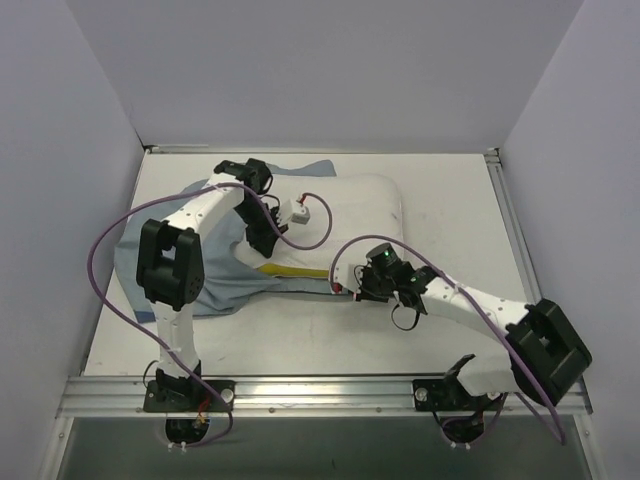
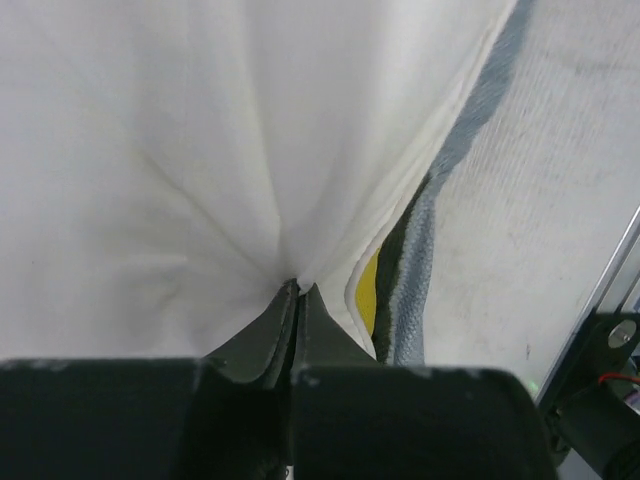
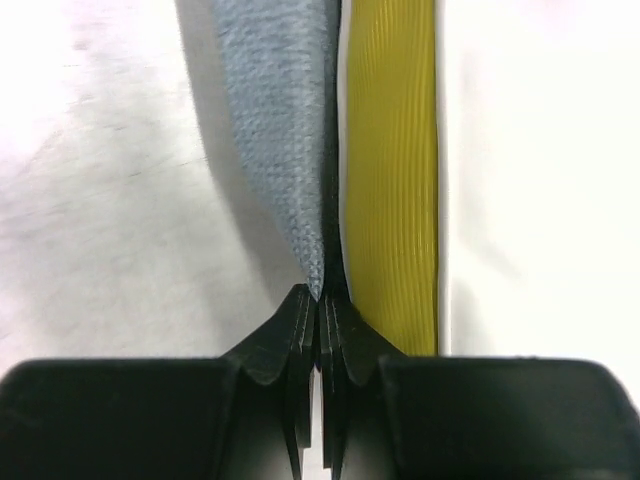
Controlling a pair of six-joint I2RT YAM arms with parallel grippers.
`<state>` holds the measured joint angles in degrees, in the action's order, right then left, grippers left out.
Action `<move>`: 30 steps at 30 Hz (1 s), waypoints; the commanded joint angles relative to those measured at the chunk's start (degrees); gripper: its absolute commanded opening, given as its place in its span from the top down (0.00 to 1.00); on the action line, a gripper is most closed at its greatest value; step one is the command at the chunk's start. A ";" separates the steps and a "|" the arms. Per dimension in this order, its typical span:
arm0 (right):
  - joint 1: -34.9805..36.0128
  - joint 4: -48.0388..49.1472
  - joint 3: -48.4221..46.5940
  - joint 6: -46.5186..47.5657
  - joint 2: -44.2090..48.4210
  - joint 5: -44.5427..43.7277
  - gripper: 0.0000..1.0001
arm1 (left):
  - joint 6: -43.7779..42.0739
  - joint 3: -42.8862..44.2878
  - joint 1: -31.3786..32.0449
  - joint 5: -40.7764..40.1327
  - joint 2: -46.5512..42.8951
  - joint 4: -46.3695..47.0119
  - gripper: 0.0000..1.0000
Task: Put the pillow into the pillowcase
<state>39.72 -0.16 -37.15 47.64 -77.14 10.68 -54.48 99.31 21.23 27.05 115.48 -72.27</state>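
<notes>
Left arm hides where pillow meets pillowcase.

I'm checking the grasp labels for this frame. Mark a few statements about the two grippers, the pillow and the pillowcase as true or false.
1. The left gripper pinches white fabric of the pillow. True.
2. The right gripper is open, clear of any cloth. False: it is shut on the grey-blue edge of the pillowcase.
3. The pillow's yellow band runs right beside that pinched edge. True.
4. The pillow is wholly inside the pillowcase. False: in the top view much of its white face lies bare on the table.
</notes>
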 commanded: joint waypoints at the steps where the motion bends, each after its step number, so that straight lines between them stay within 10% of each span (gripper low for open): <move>1: 0.43 -11.77 3.48 0.09 7.34 0.22 1.00 | -5.20 -4.20 -2.51 -7.63 -1.14 -9.48 1.00; 10: 9.32 -23.73 8.76 -2.98 20.01 3.46 1.00 | -4.22 -11.15 1.79 -1.48 -4.73 -6.39 1.00; 13: 8.36 -26.99 6.40 -6.84 20.19 1.90 0.75 | -7.13 -10.28 1.71 1.93 -6.67 -8.32 0.56; 23: -20.54 -32.54 -4.93 -12.45 29.28 21.02 0.32 | 9.44 2.01 0.66 14.79 -13.17 -4.92 0.31; 30: -27.95 -28.32 -28.97 -32.47 -0.17 30.18 0.32 | 35.58 4.84 -0.41 -15.01 -11.43 22.16 0.19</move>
<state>12.14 -30.17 -57.49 27.53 -67.96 33.91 -31.14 102.17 21.21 28.67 103.37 -62.37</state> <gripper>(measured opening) 0.686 0.808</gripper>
